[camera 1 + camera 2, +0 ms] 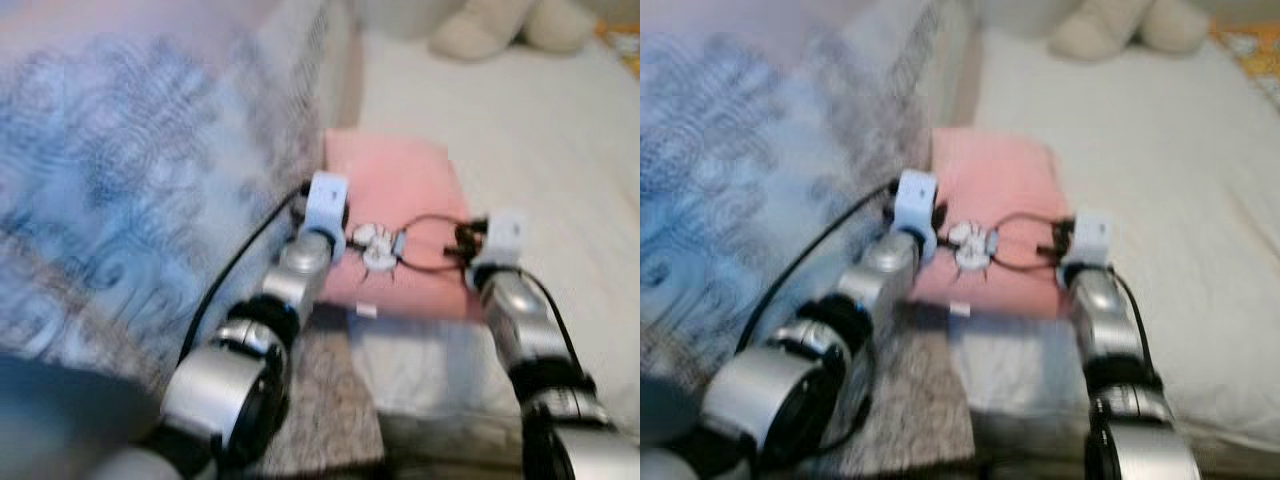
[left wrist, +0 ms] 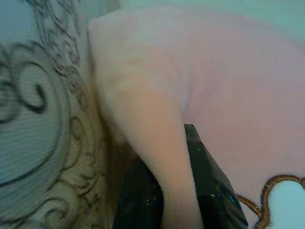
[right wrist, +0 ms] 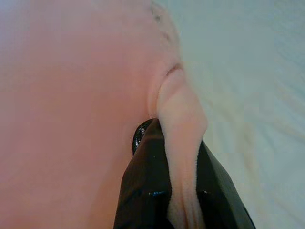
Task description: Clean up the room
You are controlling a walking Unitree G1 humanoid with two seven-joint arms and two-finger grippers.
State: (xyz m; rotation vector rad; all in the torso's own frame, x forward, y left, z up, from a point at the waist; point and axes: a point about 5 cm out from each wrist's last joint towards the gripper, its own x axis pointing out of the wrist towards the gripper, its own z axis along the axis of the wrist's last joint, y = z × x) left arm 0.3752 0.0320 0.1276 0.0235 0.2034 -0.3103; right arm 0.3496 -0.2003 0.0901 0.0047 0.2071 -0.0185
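The pink pillow (image 1: 400, 200) is soft matt cloth, the bed (image 1: 560, 150) matt white fabric, and each gripper's fingers (image 3: 147, 191) glossy black plastic.

Soft daylight, heavy motion blur

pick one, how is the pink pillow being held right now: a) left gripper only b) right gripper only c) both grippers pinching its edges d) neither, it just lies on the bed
c: the left gripper has a fold of the pink pillow pinched between its black fingers, and the right gripper pinches a fold on the pillow's other side, above the white bed.
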